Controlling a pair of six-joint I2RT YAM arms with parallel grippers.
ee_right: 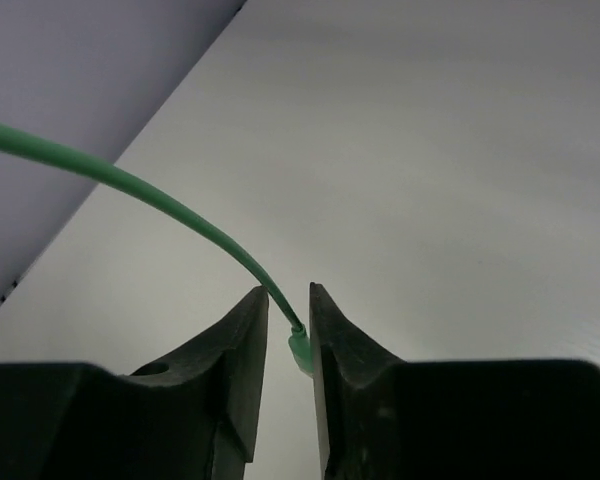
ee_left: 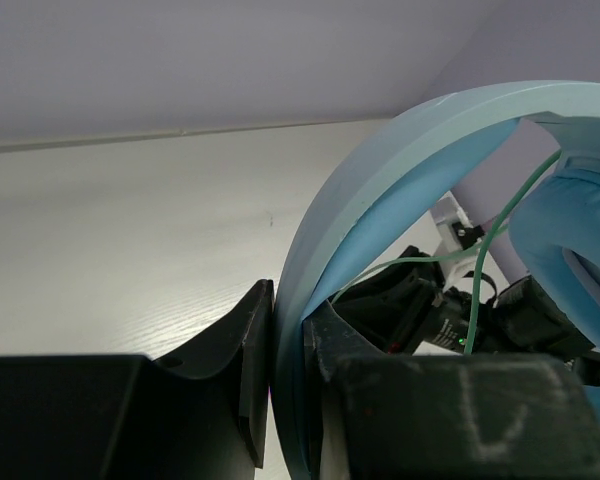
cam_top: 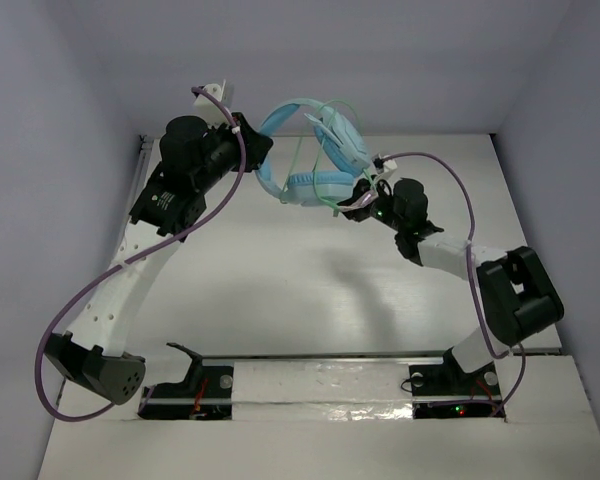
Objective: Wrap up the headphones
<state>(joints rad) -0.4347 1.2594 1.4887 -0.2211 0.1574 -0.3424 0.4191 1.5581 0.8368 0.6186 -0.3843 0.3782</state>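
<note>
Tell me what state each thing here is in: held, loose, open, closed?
headphones: gripped by the headband, apparently raised off the table.
cable: looping loosely about the ear cups, slack in the air.
plug: between the closing fingers at the cable's end.
left end effector: shut on the headband.
right end effector: closing on the plug.

Free tabletop [cam_top: 280, 290] lay between the two arms, reaching up to the headphones [cam_top: 320, 185]. These hung across the far end, headband clamped in the left gripper [cam_top: 261, 147]. Their green cable [ee_right: 130, 187] looped over to the right gripper [ee_right: 288, 330], which was closing on its plug end, so those loops barred the gap between the grippers. Walls [cam_top: 50, 150] closed the left, far and right sides, and purple cables [cam_top: 243, 160] arched off both arms.
</note>
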